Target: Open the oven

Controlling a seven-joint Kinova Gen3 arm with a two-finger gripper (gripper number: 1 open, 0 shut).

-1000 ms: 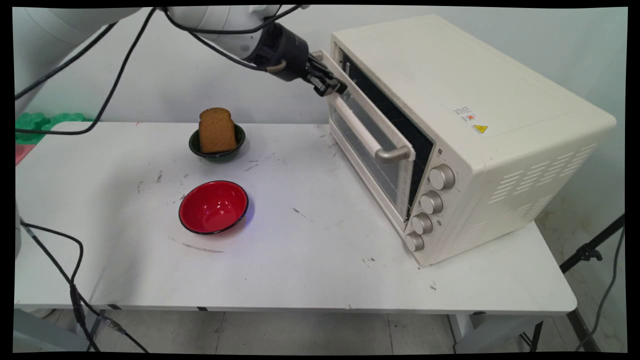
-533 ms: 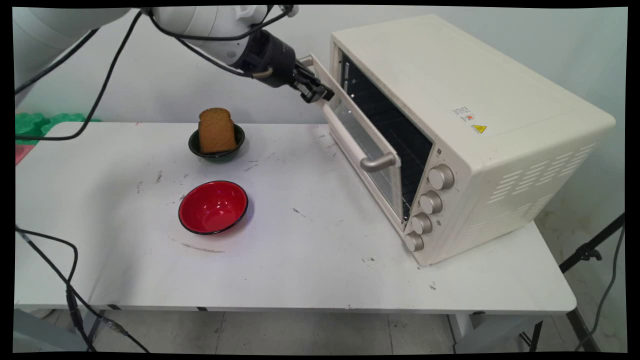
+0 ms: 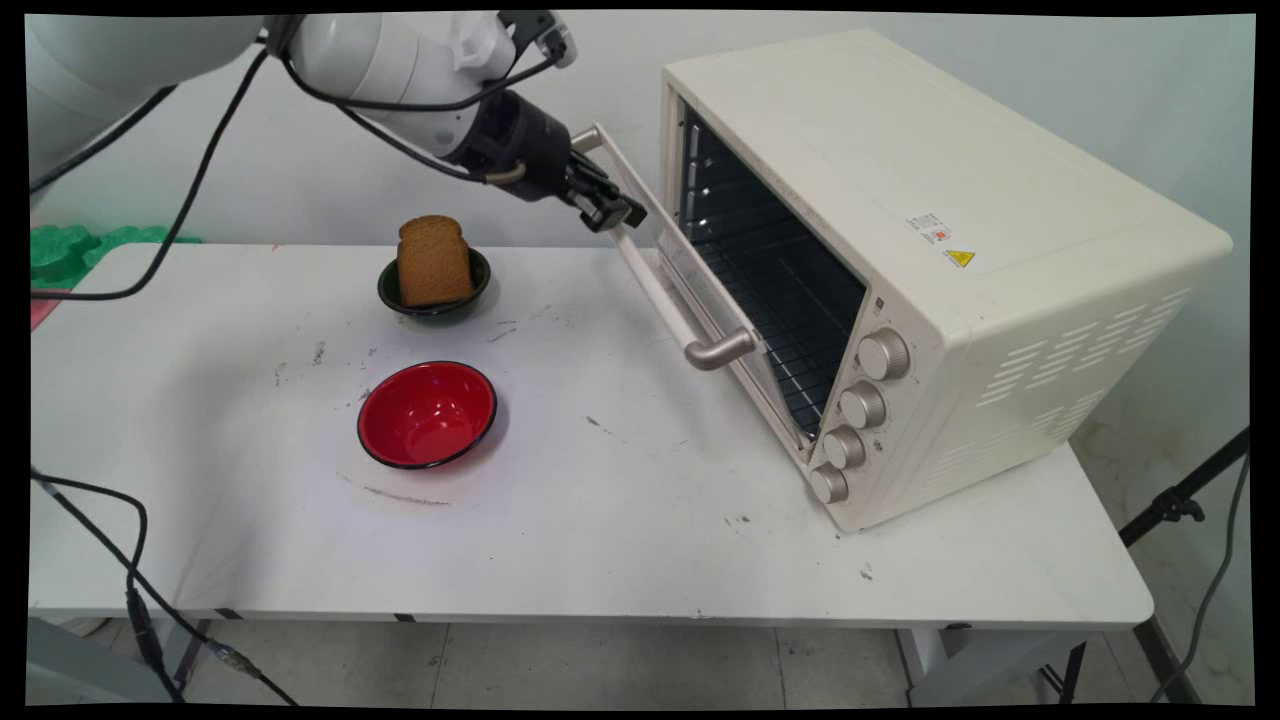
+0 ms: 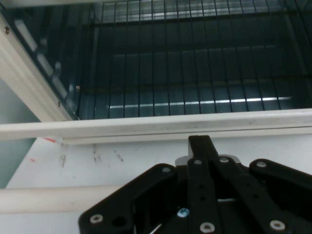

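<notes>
A cream toaster oven [image 3: 930, 210] stands at the table's right, and its glass door [image 3: 700, 300] hangs partly open, tilted out toward the left. My gripper [image 3: 612, 210] is shut, and its fingertips rest against the door's top edge beside the far end of the handle bar [image 3: 665, 290]. In the hand view the gripper [image 4: 200, 144] touches the door's white rim [image 4: 122, 129]. The handle [image 4: 44, 200] lies below the rim. Beyond it are the oven's dark inside and its wire rack [image 4: 195, 78].
A slice of brown bread [image 3: 433, 258] stands in a dark green bowl [image 3: 436, 298] left of the door. A red bowl [image 3: 427, 414] sits nearer the front. Black cables hang at the left. Four knobs [image 3: 862, 405] run down the oven's front.
The oven door has swung further open, outward and down. My gripper has moved left and down along with the door's top edge.
</notes>
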